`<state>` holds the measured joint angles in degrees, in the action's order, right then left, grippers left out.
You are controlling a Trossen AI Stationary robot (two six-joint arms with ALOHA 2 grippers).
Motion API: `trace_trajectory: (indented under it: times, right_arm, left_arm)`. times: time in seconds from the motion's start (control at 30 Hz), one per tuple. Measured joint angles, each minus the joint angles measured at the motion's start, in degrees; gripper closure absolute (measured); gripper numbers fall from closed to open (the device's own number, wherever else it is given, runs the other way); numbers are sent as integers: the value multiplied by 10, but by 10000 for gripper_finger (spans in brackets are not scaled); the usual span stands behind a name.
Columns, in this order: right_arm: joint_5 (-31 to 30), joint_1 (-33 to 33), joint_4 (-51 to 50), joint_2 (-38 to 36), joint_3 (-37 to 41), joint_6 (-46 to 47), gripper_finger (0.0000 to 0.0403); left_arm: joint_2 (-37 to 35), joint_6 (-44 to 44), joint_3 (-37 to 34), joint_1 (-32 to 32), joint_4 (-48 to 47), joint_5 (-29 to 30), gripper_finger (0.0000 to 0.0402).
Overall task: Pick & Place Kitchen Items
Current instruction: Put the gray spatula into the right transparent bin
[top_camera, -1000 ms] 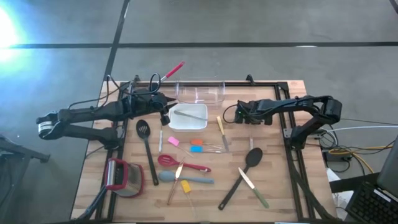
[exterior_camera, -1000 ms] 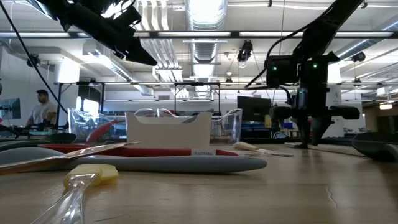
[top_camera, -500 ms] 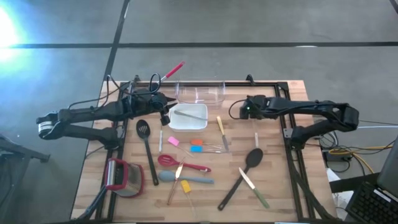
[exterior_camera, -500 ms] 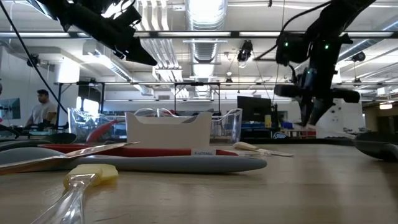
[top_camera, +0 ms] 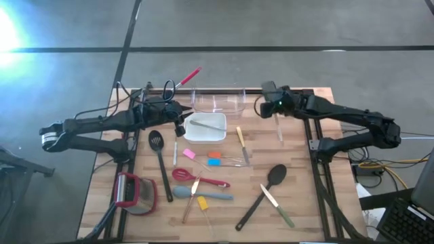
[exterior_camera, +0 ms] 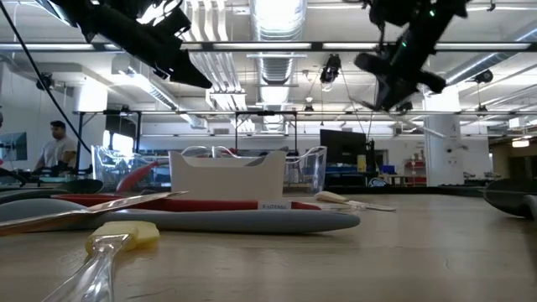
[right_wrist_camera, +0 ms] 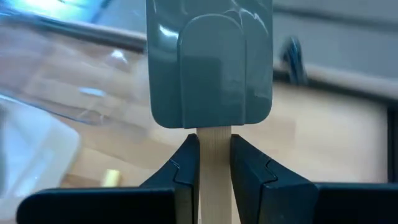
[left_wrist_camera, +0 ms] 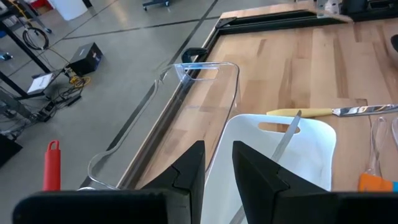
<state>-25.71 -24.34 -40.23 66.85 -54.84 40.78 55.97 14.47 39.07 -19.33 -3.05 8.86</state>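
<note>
My right gripper hangs high over the table's far right part, next to the clear tub, and is shut on a spatula with a grey-blue head and a pale wooden handle. My left gripper hovers by the left side of the white square dish. Its fingers stand a little apart with nothing between them. A metal utensil lies in the dish. Other utensils lie loose on the table's near half. My right gripper pinches the spatula's wooden handle between its two fingers, just below the head. The fingers lie across the handle. The spatula is lifted clear of the table, and the handle's free end points toward the near edge.
On the boards lie a black slotted turner, a red slotted spoon, a grey-blue spatula, a black spoon, knives and small coloured pieces. A red-and-grey gadget sits near left. A red handle sticks out past the tub.
My right gripper has risen from the table with the spatula, drifted toward the far edge and rolled at the wrist. The spatula, held low at the table a second ago, is now lifted clear.
</note>
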Motion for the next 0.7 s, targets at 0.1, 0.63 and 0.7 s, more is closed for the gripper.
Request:
trace_trajectory:
  times: [0.1,0.63,0.7]
  right_arm:
    - [-2,0,0,26,-68,-99,353]
    - [-15,-30,-156,341,-450,-593,353]
    - [-15,-33,-186,385,-497,-618,353]
  left_arm:
    - [-6,-2,2,0,0,0,314]
    - [-99,-84,2,0,3,0,314]
    - [-104,-105,2,0,6,0,314]
